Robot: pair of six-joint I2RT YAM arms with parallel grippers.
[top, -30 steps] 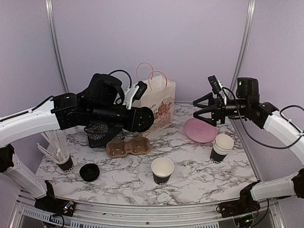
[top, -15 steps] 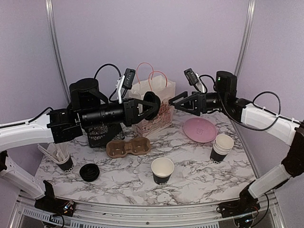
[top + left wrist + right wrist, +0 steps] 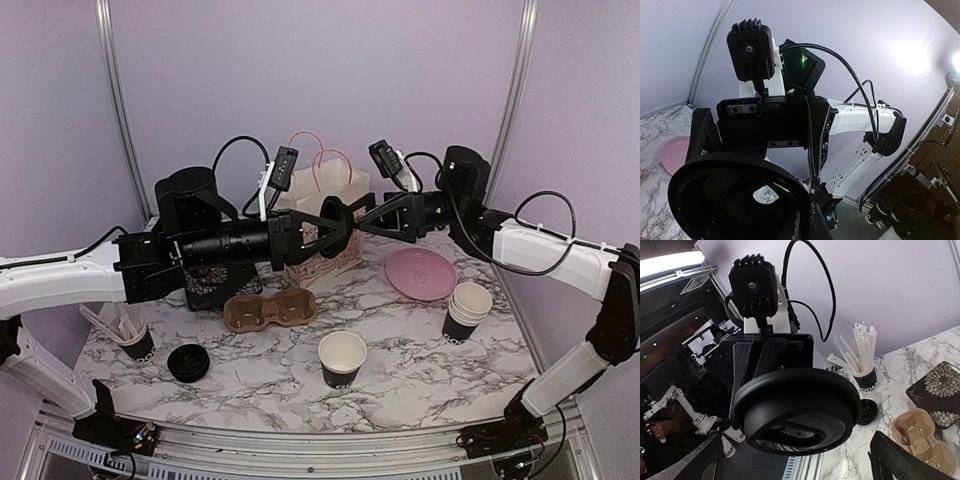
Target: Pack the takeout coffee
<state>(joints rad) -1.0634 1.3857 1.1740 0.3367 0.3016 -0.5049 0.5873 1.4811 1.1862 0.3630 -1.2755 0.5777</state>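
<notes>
Black round plastic lid (image 3: 334, 228) hung above the marble counter (image 3: 420, 372), pinched at its rim by the left end effector (image 3: 322, 232); its flat face pointed rightward at the right end effector (image 3: 362, 221), spread wide, just beside it.

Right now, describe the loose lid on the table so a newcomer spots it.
Start at the marble table's near-left corner, where a black cup of white straws stands. The lid lies flat just right of that cup. It alone rests on the table; the other lid is held in the air by the left gripper.
</notes>
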